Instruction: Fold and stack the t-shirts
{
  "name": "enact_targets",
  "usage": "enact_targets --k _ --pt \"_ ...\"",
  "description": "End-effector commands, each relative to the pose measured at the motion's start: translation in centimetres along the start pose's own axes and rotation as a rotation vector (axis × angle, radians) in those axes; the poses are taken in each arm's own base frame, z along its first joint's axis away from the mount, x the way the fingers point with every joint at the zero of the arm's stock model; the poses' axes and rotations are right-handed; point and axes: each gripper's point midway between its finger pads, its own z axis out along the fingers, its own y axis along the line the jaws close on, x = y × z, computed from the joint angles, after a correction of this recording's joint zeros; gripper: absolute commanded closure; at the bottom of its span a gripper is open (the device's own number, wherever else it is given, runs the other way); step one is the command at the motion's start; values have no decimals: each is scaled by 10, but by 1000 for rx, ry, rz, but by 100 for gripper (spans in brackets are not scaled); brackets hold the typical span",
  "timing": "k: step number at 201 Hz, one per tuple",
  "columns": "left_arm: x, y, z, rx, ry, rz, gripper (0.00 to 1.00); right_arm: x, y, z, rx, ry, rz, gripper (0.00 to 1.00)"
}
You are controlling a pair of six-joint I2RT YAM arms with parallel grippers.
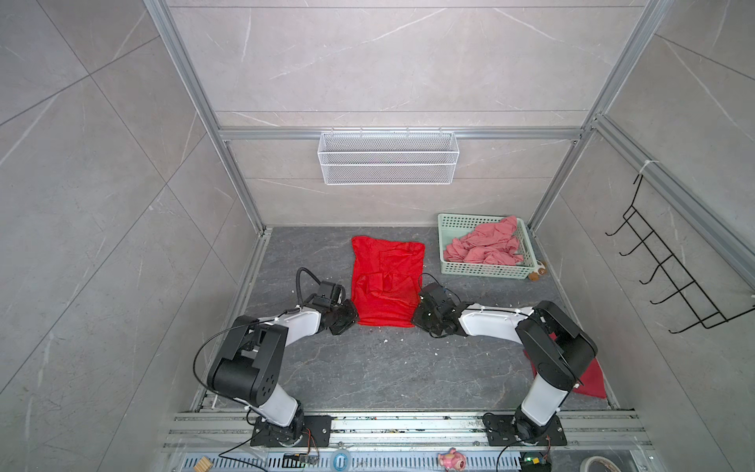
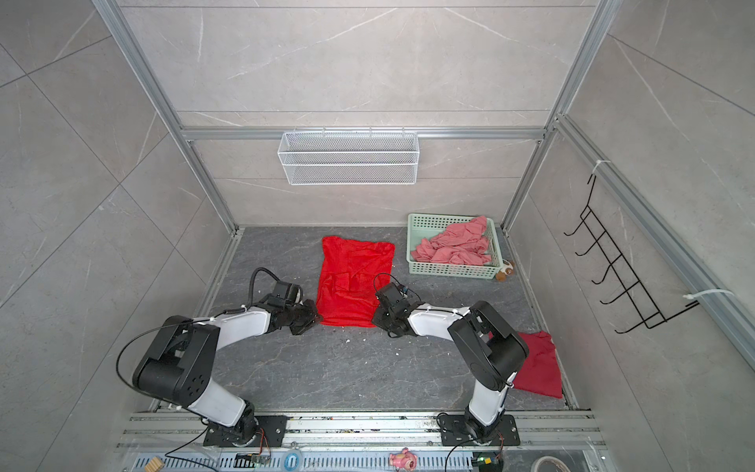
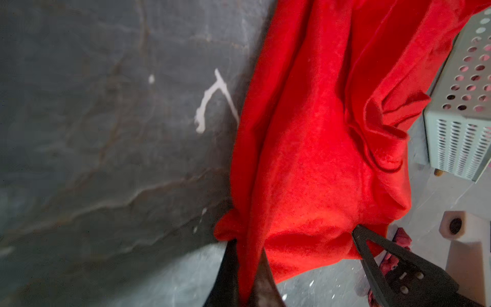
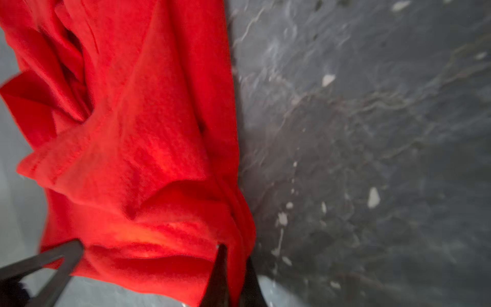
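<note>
Red t-shirt [image 1: 386, 282], in both top views, lies flat at the centre of the table [image 1: 367, 367], left of the green basket [image 1: 482, 271] holding pink t-shirts [image 1: 486, 245]. The left gripper [image 1: 350, 316] and right gripper [image 1: 417, 314] meet its near corners. A crimson t-shirt [image 2: 539, 363] lies at near right. Left wrist view: left gripper [image 3: 248, 247] clenched on the near-left corner. Right wrist view: right gripper [image 4: 235, 255] clenched on the near-right corner.
</note>
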Motion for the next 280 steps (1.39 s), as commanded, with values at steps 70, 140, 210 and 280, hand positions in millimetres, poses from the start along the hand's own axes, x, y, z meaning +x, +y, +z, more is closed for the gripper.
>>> enact_targets --k 70,140,210,280 --pt "80 38 -97 -54 31 -47 100 96 -4 -80 77 204 -311 100" --pt "24 -38 -125 67 -99 107 100 44 77 -105 -36 -25 -375 100" --pt "-82 -108 -98 110 -233 221 100 -49 110 -66 -90 -93 -247 97" --pt "-165 -111 -28 128 -161 160 100 -124 119 -3 -125 -69 -133 93"
